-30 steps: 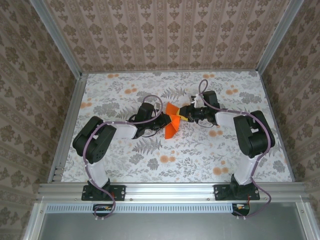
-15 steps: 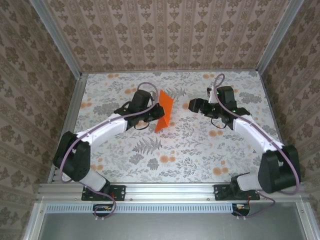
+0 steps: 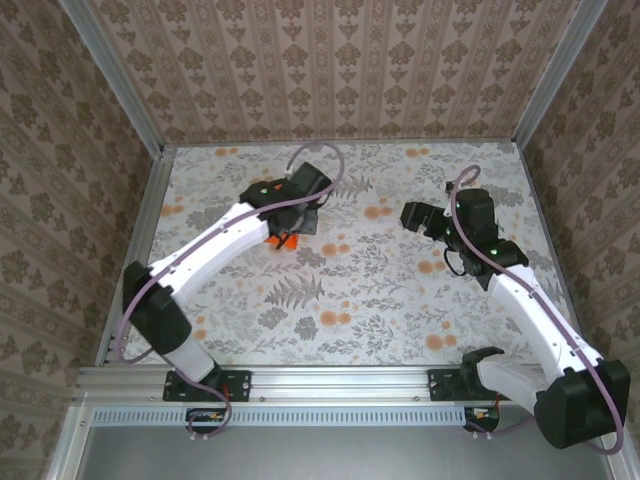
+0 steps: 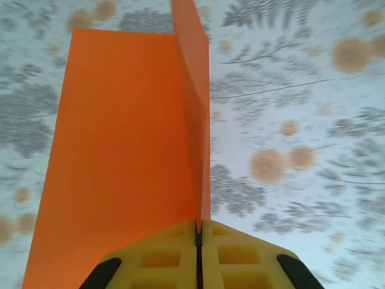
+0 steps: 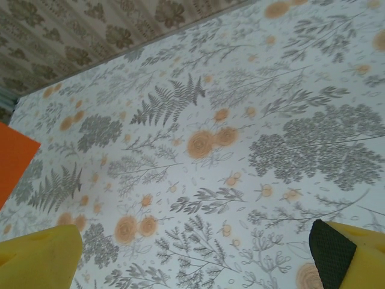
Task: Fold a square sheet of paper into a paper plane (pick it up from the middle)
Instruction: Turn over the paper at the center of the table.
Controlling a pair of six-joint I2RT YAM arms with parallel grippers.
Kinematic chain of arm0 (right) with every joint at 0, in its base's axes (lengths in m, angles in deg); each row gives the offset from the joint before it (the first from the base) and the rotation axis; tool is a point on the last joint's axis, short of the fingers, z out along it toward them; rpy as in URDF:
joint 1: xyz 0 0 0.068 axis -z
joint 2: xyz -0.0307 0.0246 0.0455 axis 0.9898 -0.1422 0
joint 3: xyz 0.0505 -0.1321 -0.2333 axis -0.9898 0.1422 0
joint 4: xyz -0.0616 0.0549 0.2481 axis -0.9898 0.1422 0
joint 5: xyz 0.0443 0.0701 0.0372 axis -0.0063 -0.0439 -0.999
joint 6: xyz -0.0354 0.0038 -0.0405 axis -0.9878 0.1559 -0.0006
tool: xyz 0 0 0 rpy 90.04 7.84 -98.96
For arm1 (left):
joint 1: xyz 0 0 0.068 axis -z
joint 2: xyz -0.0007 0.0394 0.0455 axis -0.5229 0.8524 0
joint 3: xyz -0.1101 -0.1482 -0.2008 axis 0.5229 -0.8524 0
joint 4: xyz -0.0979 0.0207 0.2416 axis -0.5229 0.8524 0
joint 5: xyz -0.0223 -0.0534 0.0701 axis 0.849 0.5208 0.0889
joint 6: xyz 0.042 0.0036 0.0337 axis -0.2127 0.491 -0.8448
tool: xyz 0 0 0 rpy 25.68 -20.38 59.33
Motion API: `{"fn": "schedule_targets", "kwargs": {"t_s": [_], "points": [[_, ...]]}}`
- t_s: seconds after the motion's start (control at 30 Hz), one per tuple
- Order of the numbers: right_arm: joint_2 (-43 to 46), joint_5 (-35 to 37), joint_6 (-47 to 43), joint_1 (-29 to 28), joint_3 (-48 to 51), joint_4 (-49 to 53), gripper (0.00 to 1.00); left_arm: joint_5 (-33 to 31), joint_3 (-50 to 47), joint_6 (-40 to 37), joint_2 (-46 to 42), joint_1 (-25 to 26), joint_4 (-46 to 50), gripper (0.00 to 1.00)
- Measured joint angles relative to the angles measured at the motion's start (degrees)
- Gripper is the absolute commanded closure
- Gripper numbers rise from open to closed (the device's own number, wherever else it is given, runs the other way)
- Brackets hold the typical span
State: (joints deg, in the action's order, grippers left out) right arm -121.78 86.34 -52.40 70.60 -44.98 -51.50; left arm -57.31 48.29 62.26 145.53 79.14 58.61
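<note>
Left wrist, left hand (image 4: 197,236) pinching paper (image 4: 120,150) (crease pointing away)

Left arm (image 3: 222,238) overhangs the orange sheet (image 3: 283,239); right arm (image 3: 520,292) well apart.

Brightly, evenly lit from overhead, with faint, soft shadows on the counter (image 3: 380,300). Crisp from above. Blurred across the background in the left wrist view (worst toward the top corners), with the square sheet of paper (image 4: 120,150) flatly saturated. Softly out of focus at the right claw (image 5: 195,256).
</note>
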Motion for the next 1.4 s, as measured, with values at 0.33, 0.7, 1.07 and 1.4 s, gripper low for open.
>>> {"fn": "schedule_targets", "kwargs": {"t_s": [0.33, 0.7, 1.07, 1.4], "points": [[5.25, 9.77, 1.25, 0.02, 2.29, 3.15, 0.0, -23.76, 15.82, 0.81, 26.47, 4.61, 21.29, 0.92], [6.6, 13.7, 1.44, 0.07, 3.37, 4.48, 0.0, -24.22, 18.82, 0.94, 37.7, 5.03, 21.46, 0.92], [6.32, 14.32, 1.46, 0.07, 3.39, 4.66, 0.0, -17.92, 21.18, 1.9, 42.93, 7.93, 18.47, 0.77], [4.63, 13.77, 1.66, 0.07, 3.39, 5.27, 0.0, -7.82, 20.41, 2.54, 37.81, 8.28, 14.58, 0.47]]}}
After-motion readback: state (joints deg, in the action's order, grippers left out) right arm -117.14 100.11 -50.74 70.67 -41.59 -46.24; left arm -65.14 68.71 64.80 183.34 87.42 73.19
